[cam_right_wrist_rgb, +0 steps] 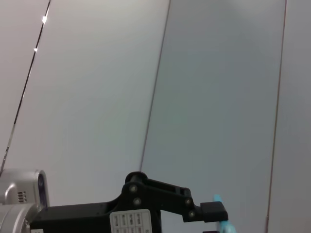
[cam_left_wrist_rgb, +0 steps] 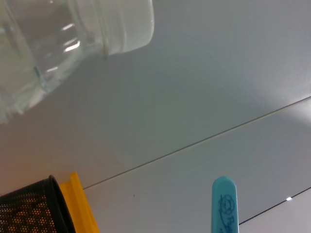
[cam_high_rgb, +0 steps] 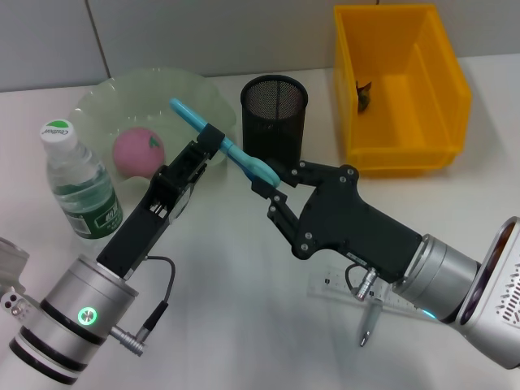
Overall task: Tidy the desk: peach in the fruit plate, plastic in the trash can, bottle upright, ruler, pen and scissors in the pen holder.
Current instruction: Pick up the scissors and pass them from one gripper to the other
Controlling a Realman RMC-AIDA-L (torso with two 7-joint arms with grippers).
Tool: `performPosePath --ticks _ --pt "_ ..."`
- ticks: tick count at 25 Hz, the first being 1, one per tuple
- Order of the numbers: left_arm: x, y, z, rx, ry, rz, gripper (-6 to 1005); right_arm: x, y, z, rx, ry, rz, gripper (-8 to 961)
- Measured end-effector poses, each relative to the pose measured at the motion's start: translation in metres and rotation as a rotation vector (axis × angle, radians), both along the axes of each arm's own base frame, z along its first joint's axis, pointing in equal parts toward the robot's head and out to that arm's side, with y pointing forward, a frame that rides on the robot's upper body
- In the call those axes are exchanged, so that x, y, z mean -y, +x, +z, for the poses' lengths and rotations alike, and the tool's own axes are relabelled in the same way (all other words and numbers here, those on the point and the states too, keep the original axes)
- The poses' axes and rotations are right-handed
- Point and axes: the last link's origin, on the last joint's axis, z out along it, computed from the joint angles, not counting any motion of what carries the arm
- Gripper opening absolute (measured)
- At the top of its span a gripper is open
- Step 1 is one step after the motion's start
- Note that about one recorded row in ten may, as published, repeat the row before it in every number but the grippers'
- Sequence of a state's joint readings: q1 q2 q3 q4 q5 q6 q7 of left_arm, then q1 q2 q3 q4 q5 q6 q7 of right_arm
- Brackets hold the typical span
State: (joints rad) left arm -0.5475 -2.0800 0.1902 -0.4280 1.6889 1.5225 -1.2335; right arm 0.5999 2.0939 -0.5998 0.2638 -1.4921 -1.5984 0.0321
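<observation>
Head view: blue scissors (cam_high_rgb: 223, 146) between left gripper (cam_high_rgb: 213, 140) and right gripper (cam_high_rgb: 272, 188) jaws.

A matt black wire-mesh finish is noted on the pen holder (cam_high_rgb: 275, 111). The trash can (cam_high_rgb: 439, 114) is moulded in smooth yellow plastic. Clear, glossy plastic is observed on the bottle (cam_high_rgb: 77, 183), translucent glossy material on the fruit plate (cam_high_rgb: 195, 89). The scissors (cam_high_rgb: 223, 145) are sheathed in smooth blue plastic. The ruler (cam_high_rgb: 333, 284) is transparent plastic.
</observation>
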Motion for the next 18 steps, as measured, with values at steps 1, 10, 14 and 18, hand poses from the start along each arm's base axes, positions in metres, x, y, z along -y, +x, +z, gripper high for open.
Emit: performPosePath --ticks 1,10,14,18 --pt "0.0000 0.0000 0.0000 0.000 0.000 0.000 240 0.0000 0.0000 0.0000 0.000 0.000 0.000 206" --pt "0.0003 0.0006 -0.0004 -0.004 0.005 -0.001 240 -0.0005 0.0002 -0.0010 0.007 -0.004 -0.002 143" --pt "0.0005 0.0010 -0.0007 -0.006 0.009 0.000 241 -0.0008 0.0003 -0.0031 0.010 -0.015 -0.012 101" --pt "0.0005 0.0013 -0.0006 -0.013 0.014 -0.005 241 -0.0004 -0.0001 -0.0034 0.009 -0.016 -0.011 91"
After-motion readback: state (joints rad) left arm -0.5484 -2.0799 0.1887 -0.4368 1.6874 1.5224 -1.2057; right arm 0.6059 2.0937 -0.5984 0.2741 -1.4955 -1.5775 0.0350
